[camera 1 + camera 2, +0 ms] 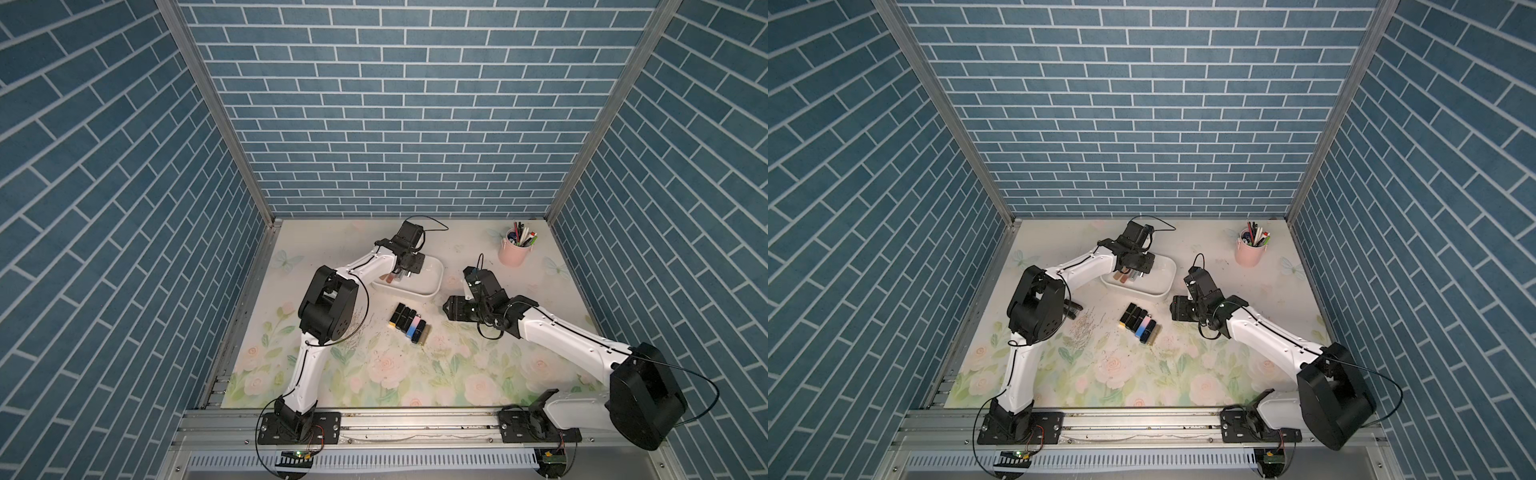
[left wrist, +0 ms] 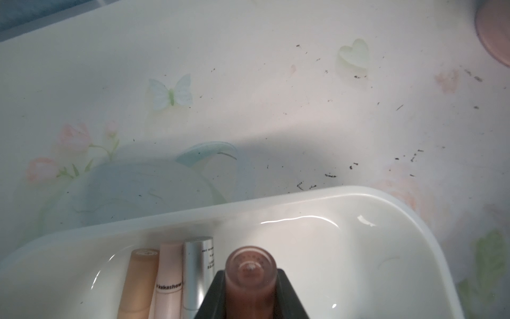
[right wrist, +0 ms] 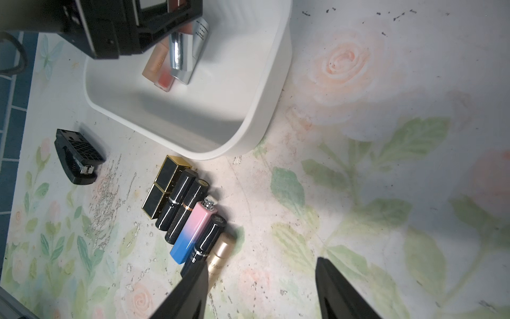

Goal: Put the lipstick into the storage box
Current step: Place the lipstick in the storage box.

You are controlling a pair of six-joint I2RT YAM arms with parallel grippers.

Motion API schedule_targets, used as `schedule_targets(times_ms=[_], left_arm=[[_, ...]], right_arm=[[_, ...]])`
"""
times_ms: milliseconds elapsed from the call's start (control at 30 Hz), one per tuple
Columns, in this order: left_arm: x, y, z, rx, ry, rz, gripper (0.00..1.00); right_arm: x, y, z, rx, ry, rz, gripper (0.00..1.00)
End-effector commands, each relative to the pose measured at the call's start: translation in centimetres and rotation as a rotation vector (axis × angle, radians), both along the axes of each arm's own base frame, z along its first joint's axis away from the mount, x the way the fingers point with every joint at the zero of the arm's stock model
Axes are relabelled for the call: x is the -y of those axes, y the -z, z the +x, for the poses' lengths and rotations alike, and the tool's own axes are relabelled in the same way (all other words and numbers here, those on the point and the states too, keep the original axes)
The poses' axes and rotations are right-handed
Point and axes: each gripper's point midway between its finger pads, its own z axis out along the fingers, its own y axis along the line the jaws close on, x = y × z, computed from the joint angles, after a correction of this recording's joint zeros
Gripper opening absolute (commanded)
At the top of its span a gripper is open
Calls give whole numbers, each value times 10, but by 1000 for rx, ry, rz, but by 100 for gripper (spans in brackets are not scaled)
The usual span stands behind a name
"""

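L claw (image 2: 249, 273) clamped on the brownish lipstick (image 2: 250, 290), over the storage box (image 2: 303, 193), beside 3 tubes (image 2: 169, 276) lying inside. I'd dip lower, keep it parallel w/ them, then let go gently. R claw (image 3: 262, 262) half-wide, empty, above the counter (image 3: 358, 193).

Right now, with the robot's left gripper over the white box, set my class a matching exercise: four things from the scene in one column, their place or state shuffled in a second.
Things
1. left gripper
2. right gripper
3. pink-and-blue lipstick
4. pen cup

Places or states
A. open, holding nothing
B. lying in the row of lipsticks on the table
C. standing upright, full of pens
D. shut on a brown lipstick over the storage box

Pairs: 1-D, 2-A, 3-B, 4-C
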Motion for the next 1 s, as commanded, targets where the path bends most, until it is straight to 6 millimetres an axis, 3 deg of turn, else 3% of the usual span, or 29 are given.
schedule_targets(times_ms=[0, 433, 833, 967], left_arm=[[2, 4, 2, 5, 9, 30, 0], [-2, 39, 2, -38, 5, 86, 1], [-5, 43, 0, -46, 1, 99, 41], [-6, 40, -2, -44, 1, 95, 49]], right_arm=[[3, 3, -4, -13, 14, -18, 66], [-7, 12, -9, -31, -12, -42, 67], [-26, 28, -19, -82, -52, -94, 67], [-36, 34, -24, -103, -64, -98, 67]])
